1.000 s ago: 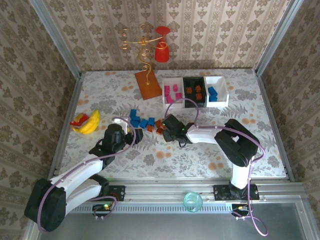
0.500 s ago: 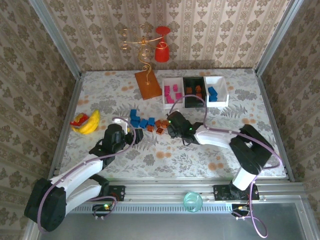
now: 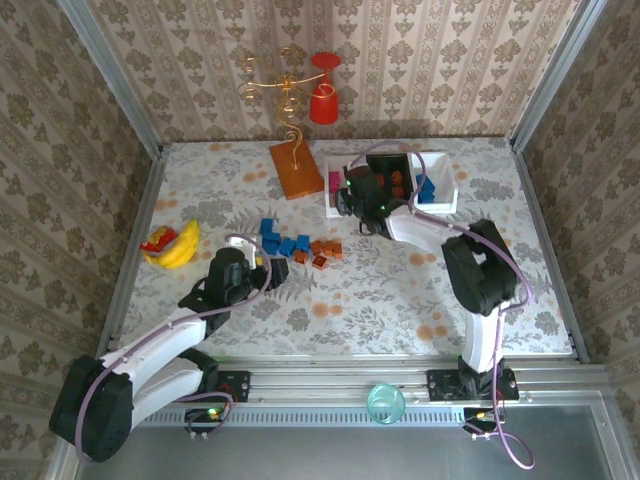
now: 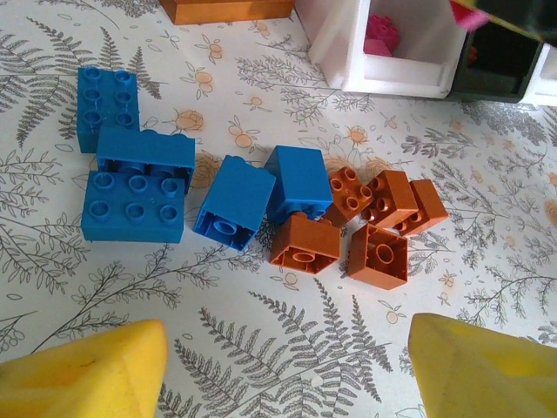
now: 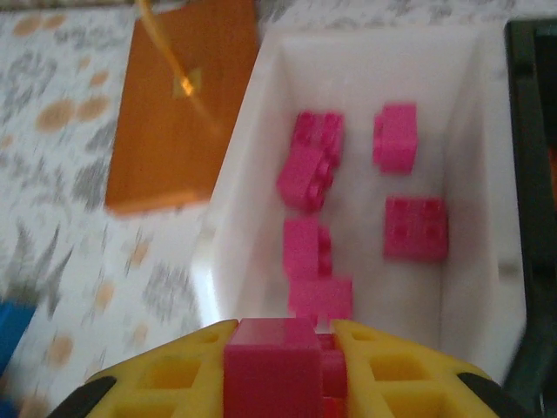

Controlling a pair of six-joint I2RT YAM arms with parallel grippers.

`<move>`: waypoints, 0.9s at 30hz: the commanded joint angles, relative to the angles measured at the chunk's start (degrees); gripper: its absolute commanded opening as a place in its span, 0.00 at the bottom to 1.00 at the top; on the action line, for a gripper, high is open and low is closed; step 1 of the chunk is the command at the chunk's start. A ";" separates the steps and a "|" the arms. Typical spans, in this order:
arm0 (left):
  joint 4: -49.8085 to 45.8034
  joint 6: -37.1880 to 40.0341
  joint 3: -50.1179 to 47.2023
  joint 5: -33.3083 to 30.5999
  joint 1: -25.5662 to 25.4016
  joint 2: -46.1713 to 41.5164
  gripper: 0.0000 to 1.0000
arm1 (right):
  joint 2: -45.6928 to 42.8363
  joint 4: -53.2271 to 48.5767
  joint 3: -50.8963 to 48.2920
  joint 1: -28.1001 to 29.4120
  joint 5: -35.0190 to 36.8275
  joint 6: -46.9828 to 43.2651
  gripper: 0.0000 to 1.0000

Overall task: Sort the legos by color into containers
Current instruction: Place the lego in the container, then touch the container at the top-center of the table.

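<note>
Right gripper (image 5: 280, 335) pinches a pink lego (image 5: 265, 370); the white bin (image 5: 239, 192) of pinks lies just ahead, frame centre, long axis running away.

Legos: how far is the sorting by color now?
Done: pink legos lie in the left white bin, orange ones in the black bin, blue ones in the right white bin. In hand: the right hand grips a pink lego above the left bin. Left: blue legos and orange legos on the table, before the open left hand.
</note>
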 commanded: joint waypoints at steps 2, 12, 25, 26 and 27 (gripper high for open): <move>-4.50 -0.60 1.79 1.21 0.42 -1.20 0.75 | 7.10 -5.07 9.61 -1.93 1.08 0.00 0.40; -2.88 -0.01 1.72 -0.38 0.44 1.32 0.75 | -8.72 0.84 -5.47 -1.10 0.57 0.72 0.67; 2.52 -1.20 3.59 4.03 0.60 10.15 0.75 | -16.67 -0.33 -17.23 -14.70 4.70 1.90 0.79; 2.39 -1.38 3.38 4.07 0.60 9.66 0.75 | -15.34 -1.53 -15.63 -16.20 4.18 2.02 0.80; 2.11 -1.52 3.11 4.00 0.60 9.07 0.75 | -14.10 -2.80 -13.91 -17.58 3.39 2.10 0.80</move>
